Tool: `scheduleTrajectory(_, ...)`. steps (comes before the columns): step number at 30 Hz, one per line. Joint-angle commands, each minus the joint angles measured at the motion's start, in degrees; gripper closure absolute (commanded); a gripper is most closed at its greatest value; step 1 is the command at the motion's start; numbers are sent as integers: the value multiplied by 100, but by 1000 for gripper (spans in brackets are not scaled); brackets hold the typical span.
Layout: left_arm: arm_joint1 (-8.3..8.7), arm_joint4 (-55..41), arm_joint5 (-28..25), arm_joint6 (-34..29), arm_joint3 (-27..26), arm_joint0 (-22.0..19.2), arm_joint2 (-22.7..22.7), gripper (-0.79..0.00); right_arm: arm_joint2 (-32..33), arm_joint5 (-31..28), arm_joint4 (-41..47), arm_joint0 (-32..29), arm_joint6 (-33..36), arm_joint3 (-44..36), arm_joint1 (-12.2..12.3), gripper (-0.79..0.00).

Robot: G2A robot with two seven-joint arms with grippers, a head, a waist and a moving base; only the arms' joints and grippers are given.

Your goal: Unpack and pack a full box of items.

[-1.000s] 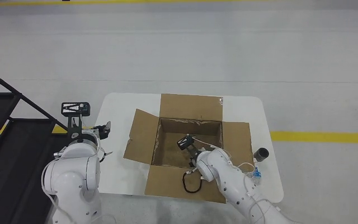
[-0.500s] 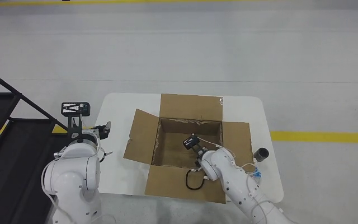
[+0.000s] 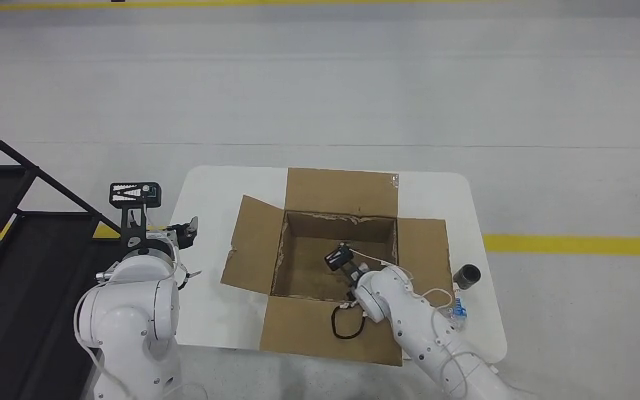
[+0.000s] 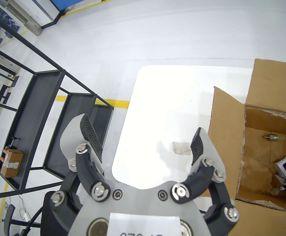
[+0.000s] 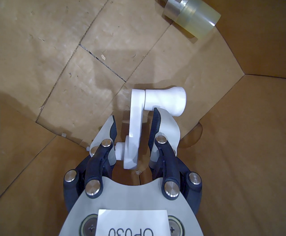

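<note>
Down in the box (image 3: 340, 190), mid-frame from above: right pincer (image 5: 134, 114) parted, straddling the white crank (image 5: 165, 100), long arm lying along the gap. Likely just needs closing. Left pincer (image 4: 141, 123) agape over the worktop (image 3: 215, 200) at frame left, well apart.

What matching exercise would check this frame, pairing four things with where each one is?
Things:
1. white crank
2. metal-tipped cylinder
3. dark cylinder
4. left gripper

Places:
A. on the table, beside the box
B. between the right gripper fingers
C. open, above the table
D. on the box floor, apart from both grippers

Pairs: 1-B, 2-D, 3-A, 4-C
</note>
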Motion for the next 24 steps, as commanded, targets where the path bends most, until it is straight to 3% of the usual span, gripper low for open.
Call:
scheduleTrajectory(1, 0, 0, 0, 0, 0, 0, 0, -785, -30, -17, -3, 25, -8, 76, -19, -329)
scheduleTrajectory(4, 0, 0, 0, 0, 0, 0, 0, -785, -55, -37, 15, 58, -20, 165, -46, -317)
scheduleTrajectory(8, 0, 0, 0, 0, 0, 0, 0, -785, -31, -29, -3, 74, -36, 177, -59, -172)
scheduleTrajectory(9, 0, 0, 0, 0, 0, 0, 0, -785, -10, -26, 1, 72, -42, 175, -59, 0)
scheduleTrajectory(18, 0, 0, 0, 0, 0, 0, 0, -785, 441, -20, 198, -114, -222, -355, 18, 0)
scheduleTrajectory(24, 0, 0, 0, 0, 0, 0, 0, -785, 1448, -366, 1171, -648, -531, -1443, 197, 0)
